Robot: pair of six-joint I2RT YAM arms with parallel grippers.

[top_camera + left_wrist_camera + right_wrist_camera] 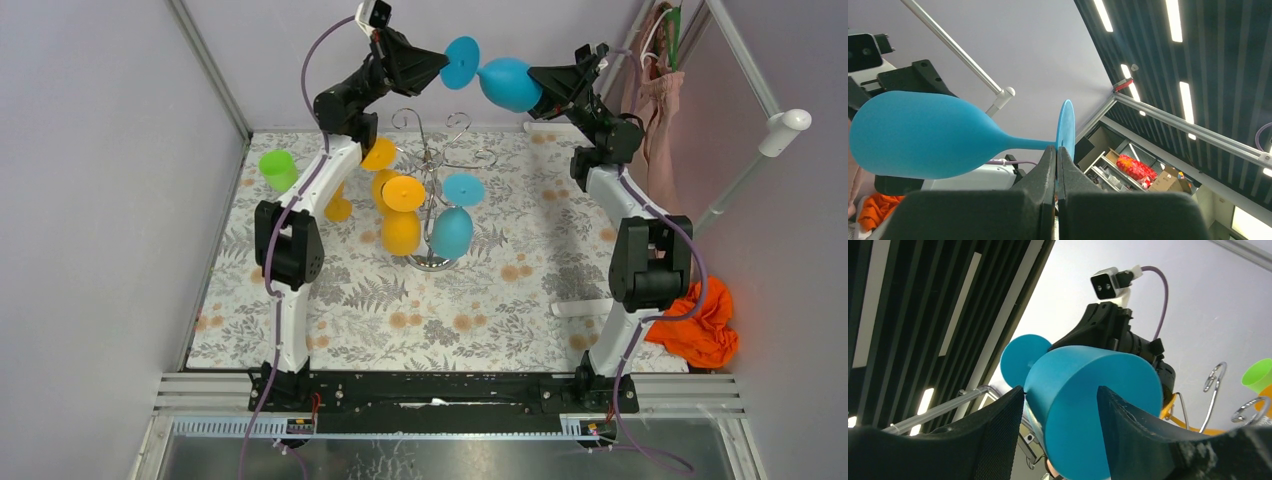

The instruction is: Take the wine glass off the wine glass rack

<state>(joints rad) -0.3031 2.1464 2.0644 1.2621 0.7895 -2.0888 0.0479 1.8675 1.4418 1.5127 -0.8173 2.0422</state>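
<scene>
A blue wine glass (pixel 508 83) hangs level in the air, high above the back of the table. My left gripper (pixel 443 65) is shut on its round foot (pixel 462 62); in the left wrist view the pads (pixel 1056 148) pinch the foot disc (pixel 1065 122), and the bowl (pixel 923 135) points away to the left. My right gripper (pixel 538 90) is at the bowl's mouth. In the right wrist view (pixel 1060 390) its jaws stand apart. One finger (pixel 1013 405) touches the bowl's outer wall (pixel 1088 405) and the other (pixel 1113 410) lies across the mouth. The silver wine glass rack (pixel 437 150) stands below.
On the rack hang another blue glass (pixel 452 228) and orange glasses (pixel 401 215). A green cup (pixel 278 168) stands at the table's back left. An orange cloth (pixel 700 325) lies at the right edge. A white cylinder (pixel 582 308) lies near the right arm.
</scene>
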